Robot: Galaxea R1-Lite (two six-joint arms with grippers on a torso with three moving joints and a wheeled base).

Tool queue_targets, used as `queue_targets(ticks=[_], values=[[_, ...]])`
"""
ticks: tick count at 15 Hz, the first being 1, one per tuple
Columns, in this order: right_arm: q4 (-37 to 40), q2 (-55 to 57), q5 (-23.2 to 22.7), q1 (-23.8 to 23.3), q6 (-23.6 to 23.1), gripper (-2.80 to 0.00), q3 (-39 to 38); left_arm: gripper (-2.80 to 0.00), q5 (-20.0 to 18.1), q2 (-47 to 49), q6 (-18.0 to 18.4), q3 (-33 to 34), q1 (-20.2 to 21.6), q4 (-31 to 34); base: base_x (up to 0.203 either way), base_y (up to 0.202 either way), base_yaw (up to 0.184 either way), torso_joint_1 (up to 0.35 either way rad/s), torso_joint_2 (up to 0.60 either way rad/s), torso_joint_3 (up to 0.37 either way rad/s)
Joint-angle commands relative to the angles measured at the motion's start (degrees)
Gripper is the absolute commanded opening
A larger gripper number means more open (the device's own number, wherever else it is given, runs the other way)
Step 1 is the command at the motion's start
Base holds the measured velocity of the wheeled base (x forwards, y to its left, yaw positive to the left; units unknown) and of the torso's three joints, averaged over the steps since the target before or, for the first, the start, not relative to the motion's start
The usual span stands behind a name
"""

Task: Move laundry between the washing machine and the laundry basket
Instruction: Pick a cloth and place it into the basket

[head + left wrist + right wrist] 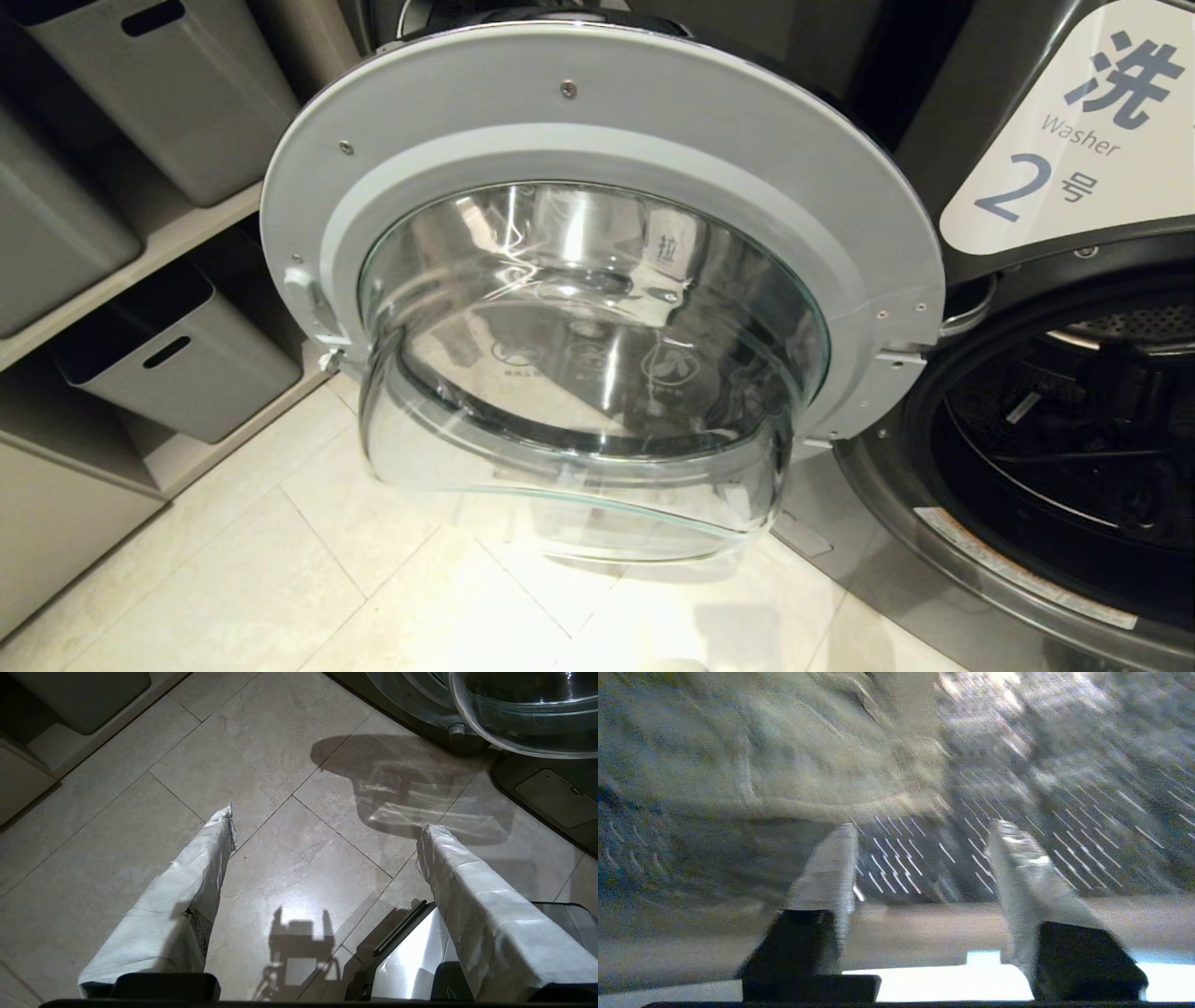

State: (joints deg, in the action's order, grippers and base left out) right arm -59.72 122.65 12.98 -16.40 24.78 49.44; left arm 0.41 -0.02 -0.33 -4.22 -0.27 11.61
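The door [597,280] of the washing machine [1055,448] stands wide open and fills the middle of the head view, with its clear glass bowl bulging toward the camera. To the right of the door is the dark round opening of the drum [1074,439]. The right arm shows dark inside the drum in the head view.

The right end effector [924,835] is inside the drum; behind it the perforated metal wall [1064,826] is visible, though blurred. Its two fingers stand apart, moderately wide, and nothing is between them. A pale, beige piece of laundry [761,765] lies in the drum just beyond one finger; whether the finger touches it I cannot tell.

The left end effector [324,830] hangs over the tiled floor [261,756] near the lower edge of the door, fingers spread wide and holding nothing.

On the left, grey bins [177,355] sit on a shelf [140,261].
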Motion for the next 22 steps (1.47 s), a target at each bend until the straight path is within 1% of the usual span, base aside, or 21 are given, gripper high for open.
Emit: queue_targets(ticks=[1, 4, 5, 7, 9, 11, 13, 15, 18, 22], values=[[-2.39, 7.59, 0.01, 0.14, 0.3, 0.0, 5.28, 0.0, 0.02, -0.06, -0.02, 0.0, 0.0, 0.08, 0.0, 0.0, 0.0, 0.0, 0.0, 0.0], [-3.85, 15.77, -0.18, 0.21, 1.08, 0.0, 18.02, 0.0, 0.02, -0.06, -0.02, 0.0, 0.0, 0.08, 0.0, 0.0, 0.0, 0.0, 0.0, 0.0], [-3.91, 18.03, -0.89, 0.21, 1.42, 0.0, 22.19, 0.0, 0.02, -0.12, -0.02, 0.0, 0.0, 0.08, 0.0, 0.0, 0.0, 0.0, 0.0, 0.0], [-3.52, 21.09, -3.65, 0.16, 1.76, 0.0, 28.18, 0.0, 0.02, -0.06, -0.02, 0.0, 0.0, 0.08, 0.0, 0.0, 0.0, 0.0, 0.0, 0.0], [-0.54, 21.55, -5.5, 0.19, 2.57, 0.0, 32.06, 0.0, 0.02, -0.07, -0.02, 0.0, 0.0, 0.08, 0.0, 0.0, 0.0, 0.0, 0.0, 0.0], [3.23, 21.85, -8.52, 0.39, 4.51, 0.0, 34.58, 0.0, 0.02, -0.15, -0.02, 0.0, 0.06, 0.08, 0.0, 0.0, 0.0, 0.0, 0.0, 0.0], [7.09, 22.43, -8.77, 0.4, 4.41, 0.0, 37.05, 0.0, 0.02, -0.15, -0.02, 0.0, 0.0, 0.08, 0.0, 0.0, 0.0, 0.0, 0.0, 0.0], [10.14, 22.9, -7.54, 0.4, 3.31, 0.0, 38.41, 0.0, 0.02, -0.14, -0.02, 0.0, 0.0, 0.08, 0.0, 0.0, 0.0, 0.0, 0.0, 0.0], [10.89, 23.61, -6.3, 0.4, -1.35, 0.0, 38.45, 0.0, 0.02, -0.12, -0.02, 0.0, 0.0, 0.08, 0.0, 0.0, 0.0, 0.0, 0.0, 0.0], [10.94, 23.34, -3.28, -0.08, -8.81, 0.0, 38.33, 0.0, 0.02, -0.06, -0.02, 0.0, 0.01, 0.08, 0.0, 0.0, 0.0, 0.0, 0.0, 0.0]])
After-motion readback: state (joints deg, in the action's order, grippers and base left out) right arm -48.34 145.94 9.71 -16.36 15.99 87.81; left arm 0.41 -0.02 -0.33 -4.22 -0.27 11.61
